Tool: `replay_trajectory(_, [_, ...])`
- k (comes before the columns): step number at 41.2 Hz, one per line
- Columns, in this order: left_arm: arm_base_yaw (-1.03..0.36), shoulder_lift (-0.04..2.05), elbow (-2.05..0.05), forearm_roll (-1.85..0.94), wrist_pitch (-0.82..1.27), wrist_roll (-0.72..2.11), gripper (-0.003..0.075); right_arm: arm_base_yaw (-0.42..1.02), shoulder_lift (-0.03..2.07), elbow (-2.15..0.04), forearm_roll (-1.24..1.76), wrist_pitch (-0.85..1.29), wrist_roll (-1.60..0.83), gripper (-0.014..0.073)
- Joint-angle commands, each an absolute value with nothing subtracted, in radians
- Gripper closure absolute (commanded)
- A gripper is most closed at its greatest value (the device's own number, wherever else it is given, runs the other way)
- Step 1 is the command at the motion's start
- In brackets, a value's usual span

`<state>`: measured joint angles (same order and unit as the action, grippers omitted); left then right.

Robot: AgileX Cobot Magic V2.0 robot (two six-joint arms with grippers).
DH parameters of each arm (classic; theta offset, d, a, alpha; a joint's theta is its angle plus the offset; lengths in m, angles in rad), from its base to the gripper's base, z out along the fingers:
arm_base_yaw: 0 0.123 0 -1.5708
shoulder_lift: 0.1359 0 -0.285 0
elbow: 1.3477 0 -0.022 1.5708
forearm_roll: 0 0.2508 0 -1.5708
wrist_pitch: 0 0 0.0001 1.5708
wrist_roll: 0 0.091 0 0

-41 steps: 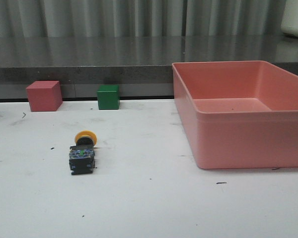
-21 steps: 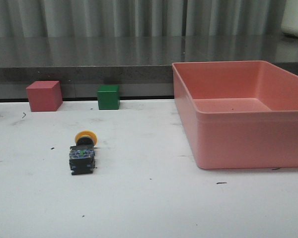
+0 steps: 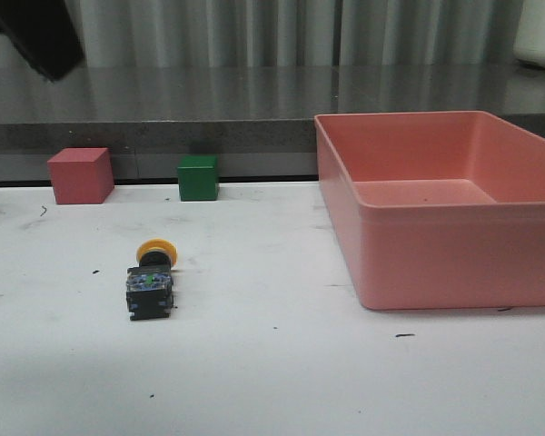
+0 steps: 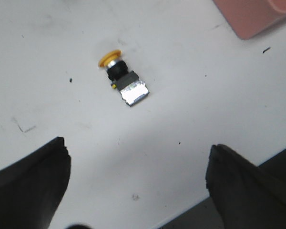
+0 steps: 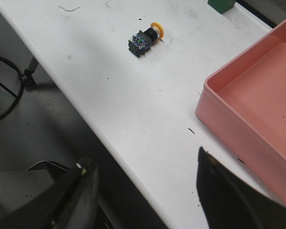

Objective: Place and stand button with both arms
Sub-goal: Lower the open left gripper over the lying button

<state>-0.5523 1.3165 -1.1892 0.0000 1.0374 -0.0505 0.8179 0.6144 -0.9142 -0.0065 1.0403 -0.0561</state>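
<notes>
The button (image 3: 152, 280) lies on its side on the white table (image 3: 282, 363), toward the near left part. Its blocky dark base with blue bits points to the front, and its round yellow cap points to the back. Nothing touches it.

The left gripper (image 4: 136, 191) hangs over the table with its two black fingers (image 4: 28, 183) spread wide apart and holding nothing. In its own camera the button (image 4: 123, 80) sits on the table well away from the fingers. The right gripper (image 5: 143, 200) is partly open and empty, out past the table edge over the dark floor. In its camera the button (image 5: 144, 40) is small and far off.

To the right of the button, well apart from it, stands a big pink bin (image 3: 440, 204). Farther back, by the dark wall, sit a green cube (image 3: 198, 177) and a pink cube (image 3: 80, 175). A dark piece of the left arm (image 3: 32, 32) shows in the top left corner of the front view.
</notes>
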Motion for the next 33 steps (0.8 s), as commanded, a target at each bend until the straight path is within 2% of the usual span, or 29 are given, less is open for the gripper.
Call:
replay_trajectory(1, [-0.561, 1.383, -1.272, -0.008, 1.073, -0.101, 0.0153, 0.813, 0.616, -0.94, -0.007, 0.984, -0.063, 0.0123])
replay_trajectory(33, [-0.541, 1.853, -1.633, -0.008, 1.217, -0.316, 0.0154, 0.813, 0.616, -0.94, -0.007, 0.984, -0.063, 0.0123])
